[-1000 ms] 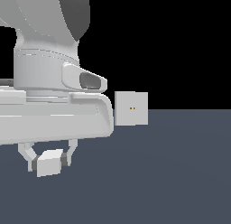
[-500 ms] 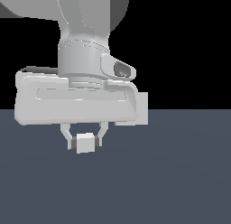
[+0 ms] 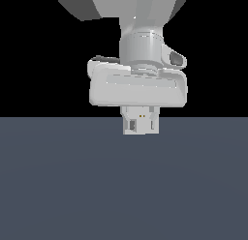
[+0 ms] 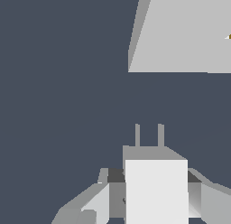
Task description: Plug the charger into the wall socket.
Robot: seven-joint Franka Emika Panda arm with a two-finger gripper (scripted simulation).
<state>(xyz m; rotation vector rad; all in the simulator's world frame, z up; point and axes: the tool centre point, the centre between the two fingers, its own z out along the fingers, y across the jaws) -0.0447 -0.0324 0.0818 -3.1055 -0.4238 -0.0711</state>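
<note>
Charger (image 4: 155, 189) between fingers (image 4: 97, 203), prongs toward wall socket (image 4: 180, 33)

gripper (image 3: 141, 124) closed on charger (image 3: 140, 128) | wall socket (image 3: 141, 113) behind, partly hidden | floor (image 3: 124, 186) dark

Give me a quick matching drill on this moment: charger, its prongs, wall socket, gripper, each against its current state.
1. charger
2. charger prongs
3. wall socket
4. gripper

A. flat grey plate, apart from the plug
B. shut on the white block
C. held between the fingers
D. pointing toward the plate, not inserted

Pairs: 1-C, 2-D, 3-A, 4-B
</note>
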